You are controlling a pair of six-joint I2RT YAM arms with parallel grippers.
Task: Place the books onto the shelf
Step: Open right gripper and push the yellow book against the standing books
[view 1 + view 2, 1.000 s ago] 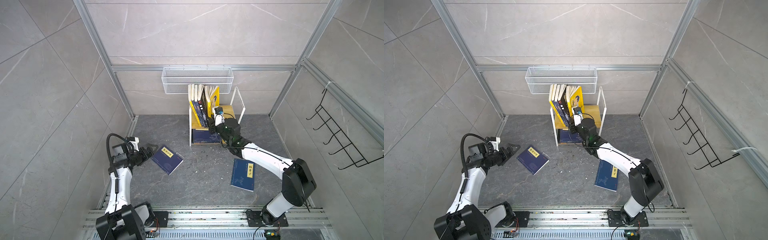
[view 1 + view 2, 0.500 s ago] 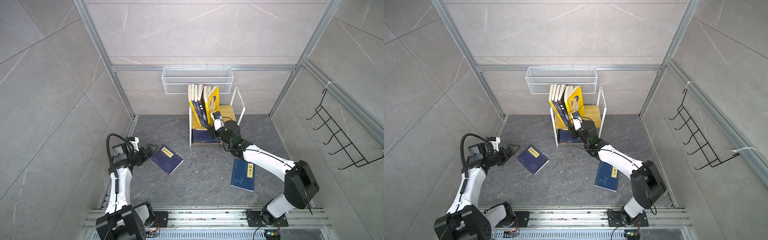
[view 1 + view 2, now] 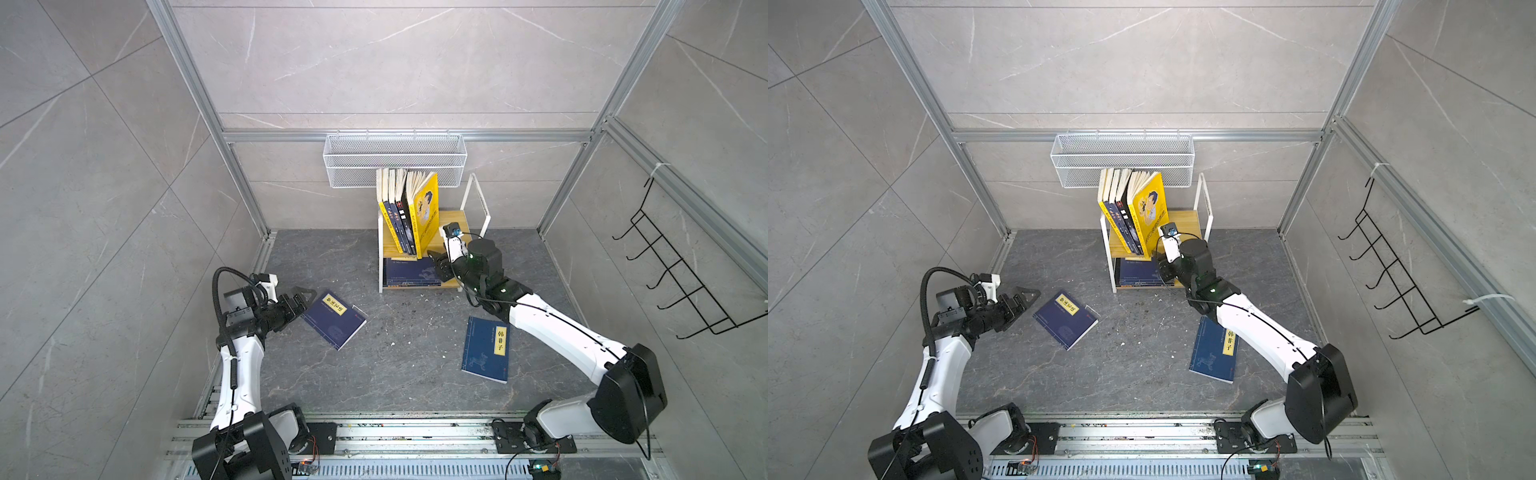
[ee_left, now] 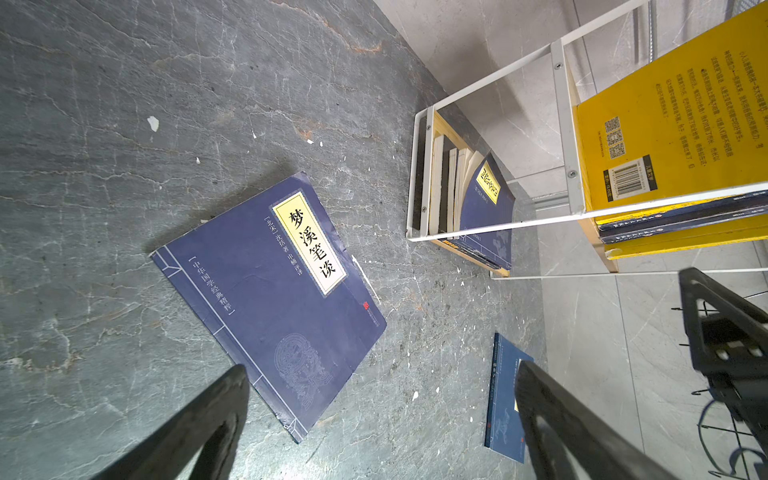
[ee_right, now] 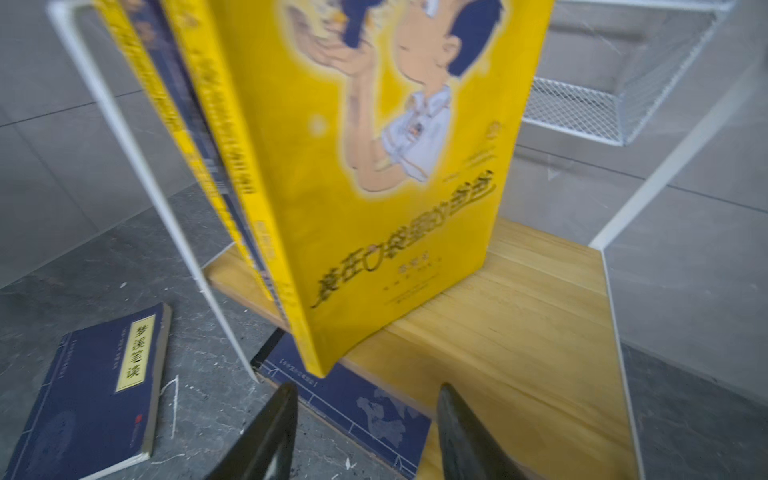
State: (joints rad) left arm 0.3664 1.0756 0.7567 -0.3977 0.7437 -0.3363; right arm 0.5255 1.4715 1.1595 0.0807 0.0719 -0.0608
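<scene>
The shelf (image 3: 455, 220) stands at the back of the dark worktop (image 3: 395, 374). On its top board a row of books (image 3: 395, 212) stands up, long sides going up and down. The last one on the right is a yellow book (image 3: 426, 212) with a cartoon boy on the cover. It leans a little, with its top tipped to the left, toward the others. The cover faces the bare right half of the shelf. Its bottom front corner sticks out a bit past the front edge of the board. On the bottom board of the shelf some flat navy books (image 3: 411, 272) lie in a pile.

Two more books lie flat on the worktop in front of the shelf. The left navy book (image 3: 334, 320) lies at a slant, and its long edge with the yellow label faces the shelf. The right navy book (image 3: 486, 349) has its long side pointing almost straight at the shelf, label end nearer to it.

The right pincer (image 5: 365, 386) is just in front of the shelf's top board, beside the yellow book's bottom corner. Its fingers are partway apart with nothing between them.

The left pincer (image 4: 380, 370) is well to the left of the shelf, just beside the left navy book's short end. It is spread wide and holds nothing.
</scene>
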